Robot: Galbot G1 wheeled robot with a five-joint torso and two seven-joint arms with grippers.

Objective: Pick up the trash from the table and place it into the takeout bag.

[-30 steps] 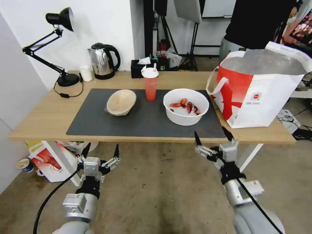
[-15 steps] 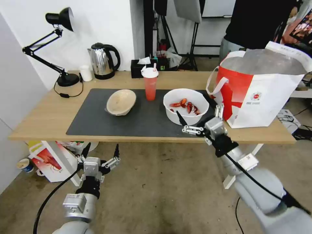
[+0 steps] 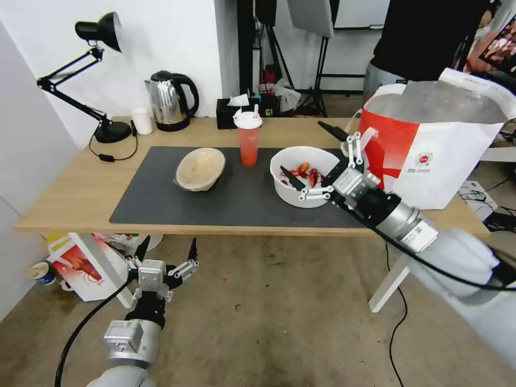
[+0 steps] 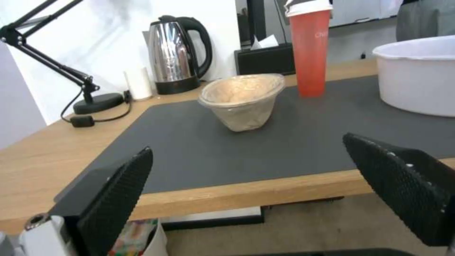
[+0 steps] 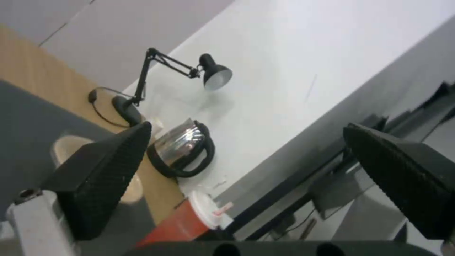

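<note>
Head view: wide white plastic bowl with red crayfish shells (image 3: 306, 174) on the dark grey mat of the long light-wood table (image 3: 75, 199), just beside the large red-and-white takeout bag (image 3: 430, 150). Right gripper (image 3: 317, 156) spread wide over the bowl's bag-side rim, grasping nothing; a good grip likely needs one finger inside the wall, one outside, bowl kept level so shells stay in. Left gripper (image 3: 166, 250) parked below the table edge, released.

Left wrist view: shallow beige bowl (image 4: 241, 99), tall red drink cup with white lid (image 4: 310, 46), untouched.

Right wrist view: black fingers (image 5: 99, 174) well apart, empty.
</note>
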